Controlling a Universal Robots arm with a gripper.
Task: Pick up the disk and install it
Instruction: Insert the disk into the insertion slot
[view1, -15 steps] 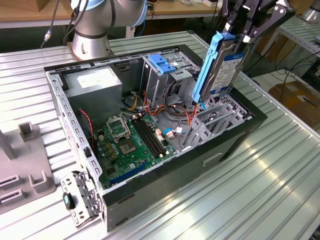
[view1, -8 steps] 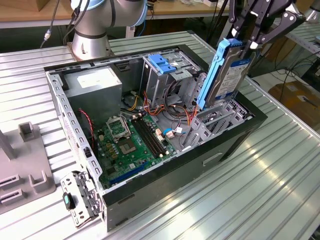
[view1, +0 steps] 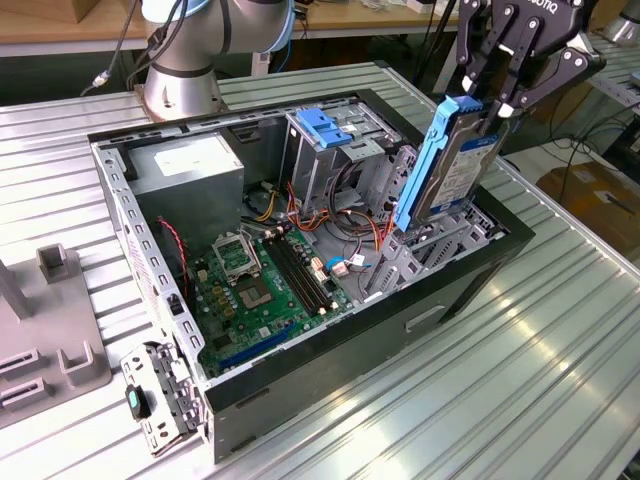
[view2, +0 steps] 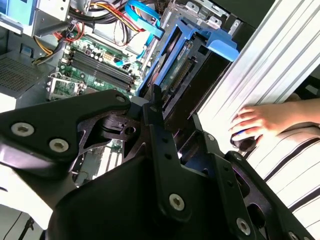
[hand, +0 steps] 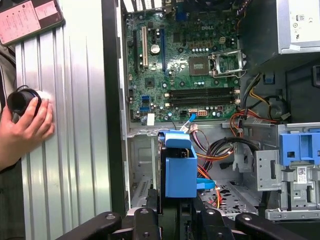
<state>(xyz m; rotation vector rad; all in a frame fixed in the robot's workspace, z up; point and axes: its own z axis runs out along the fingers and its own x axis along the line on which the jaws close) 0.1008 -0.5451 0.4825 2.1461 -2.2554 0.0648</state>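
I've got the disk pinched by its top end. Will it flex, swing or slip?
Probably rigid: the disk looks like a metal slab with blue rails. Likely dense for its size; the gripper holds only its upper end, and it hangs tilted, so it might pivot or slip. Probably fragile: avoid knocking the case.

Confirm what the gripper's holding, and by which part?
The gripper holds the flat metal hard drive with blue side rails by its upper end, tilted over the open black computer case.
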